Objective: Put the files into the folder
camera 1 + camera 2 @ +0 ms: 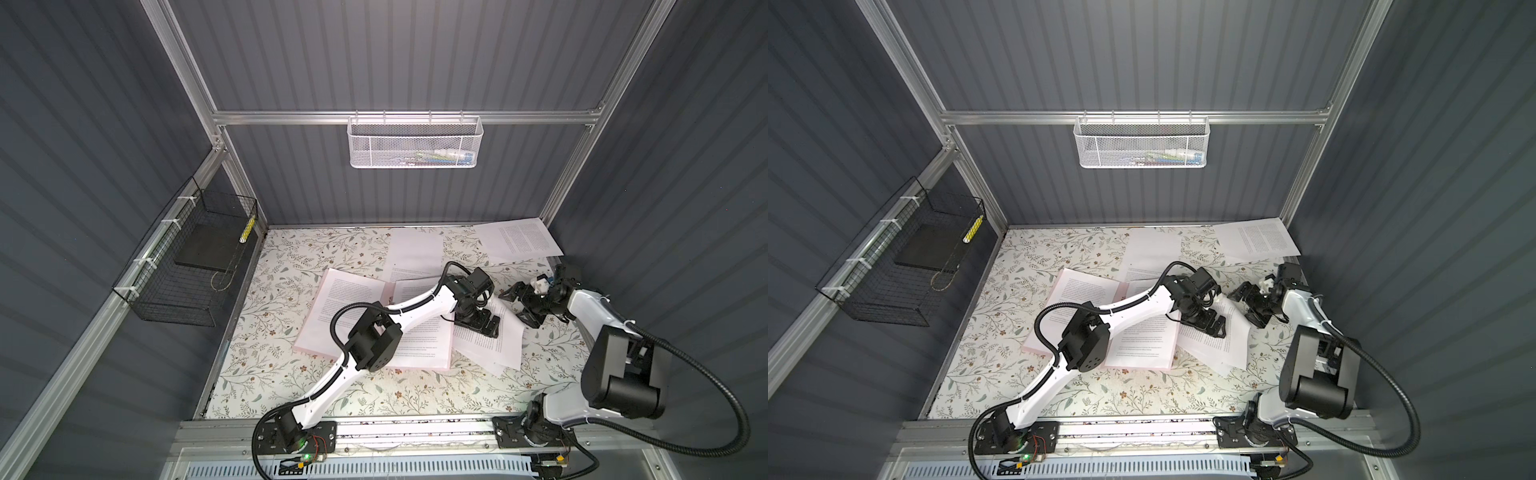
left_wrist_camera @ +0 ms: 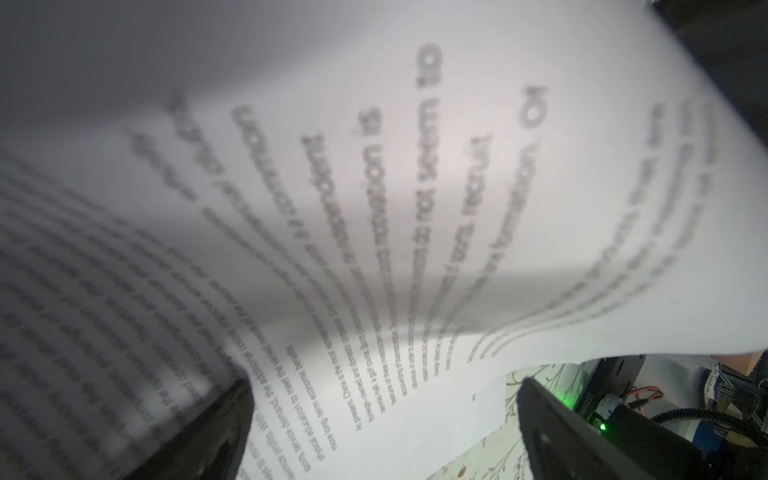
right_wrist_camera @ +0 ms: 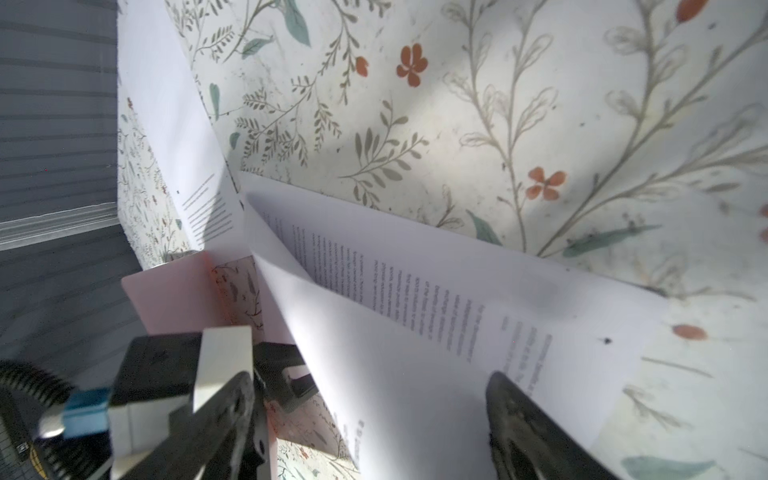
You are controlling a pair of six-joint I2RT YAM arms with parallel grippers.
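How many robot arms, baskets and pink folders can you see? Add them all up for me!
Robot arms: 2 (left arm, right arm)
Baskets: 2 (white mesh basket, black wire basket)
Pink folders: 1 (folder)
Total: 5

One folder [image 1: 390, 293], two wall baskets [image 1: 413, 143], and at least five files [image 1: 417, 249].

You could read "not seem to" and "recruit" on the sheet [image 2: 428, 174] in the left wrist view; much other print was too blurred or small.
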